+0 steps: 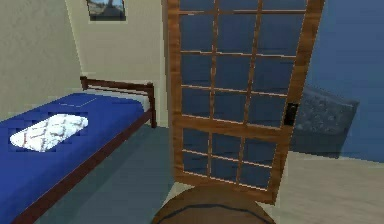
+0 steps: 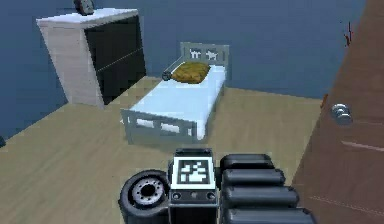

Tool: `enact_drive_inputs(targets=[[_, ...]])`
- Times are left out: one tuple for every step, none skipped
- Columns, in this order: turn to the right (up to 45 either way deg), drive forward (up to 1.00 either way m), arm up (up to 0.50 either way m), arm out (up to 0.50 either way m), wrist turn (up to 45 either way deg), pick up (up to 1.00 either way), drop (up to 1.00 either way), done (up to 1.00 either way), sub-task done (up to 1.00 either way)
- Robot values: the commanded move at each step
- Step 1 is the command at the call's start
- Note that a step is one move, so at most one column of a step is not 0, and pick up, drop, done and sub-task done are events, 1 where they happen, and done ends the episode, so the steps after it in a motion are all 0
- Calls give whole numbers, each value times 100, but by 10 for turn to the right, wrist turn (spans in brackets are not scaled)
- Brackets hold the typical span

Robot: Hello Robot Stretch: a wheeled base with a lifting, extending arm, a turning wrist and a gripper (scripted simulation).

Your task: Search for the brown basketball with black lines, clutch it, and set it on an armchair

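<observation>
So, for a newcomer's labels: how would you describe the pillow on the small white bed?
In the arm side view, find the white-and-black dresser against the blue wall; right of it stands a small white bed. At its headboard end lies the pillow, the only golden-brown thing on the pale mattress.

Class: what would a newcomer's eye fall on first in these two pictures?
The tall wooden door with glass panes dominates the forward view's middle, with a blue-covered bed at its left and a brown ball with dark lines at the bottom edge. In the arm side view, a small white bed stands mid-picture, a white dresser at upper left.
</observation>
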Motion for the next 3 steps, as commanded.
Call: enact_drive_inputs(targets=[[90,0,0,0,0,0,0,0,0],[0,5,0,0,0,0,0,0,0],[-450,0,0,0,0,0,0,0,0]])
